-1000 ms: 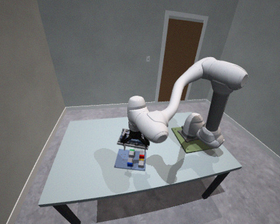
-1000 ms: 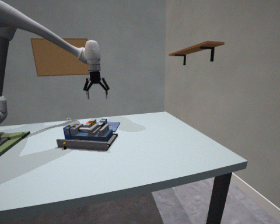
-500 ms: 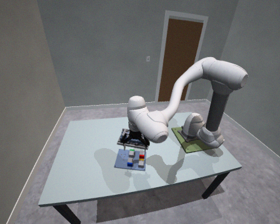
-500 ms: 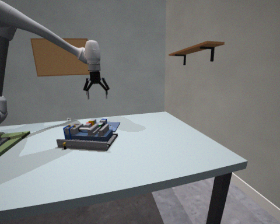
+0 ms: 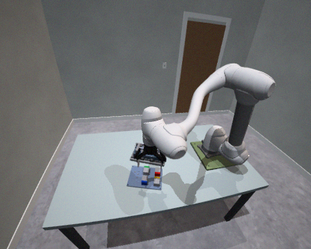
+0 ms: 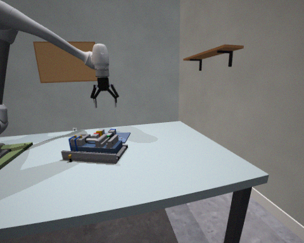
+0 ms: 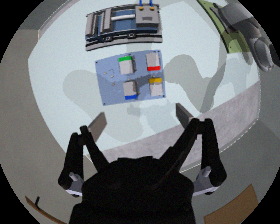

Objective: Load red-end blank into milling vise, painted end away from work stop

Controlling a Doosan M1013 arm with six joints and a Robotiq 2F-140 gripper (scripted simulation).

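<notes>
The blank with the red end (image 5: 157, 172) lies on the blue infeed plate (image 5: 144, 177), at its far right corner; it also shows in the wrist view (image 7: 152, 64). Three other blanks lie on the plate: a green-ended one (image 7: 126, 66), a blue-ended one (image 7: 131, 90) and a yellow-ended one (image 7: 155, 86). The milling vise (image 6: 94, 147) stands on its raised plate just beyond the infeed plate, with nothing between its jaws (image 7: 124, 24). My gripper (image 6: 104, 99) hangs high above the vise and plate, open and empty, fingers pointing down (image 7: 140, 119).
The arm's base stands on a green plate (image 5: 213, 155) to the right of the vise. The table edge runs in front of the infeed plate. A shelf (image 6: 213, 52) hangs on a side wall, well away.
</notes>
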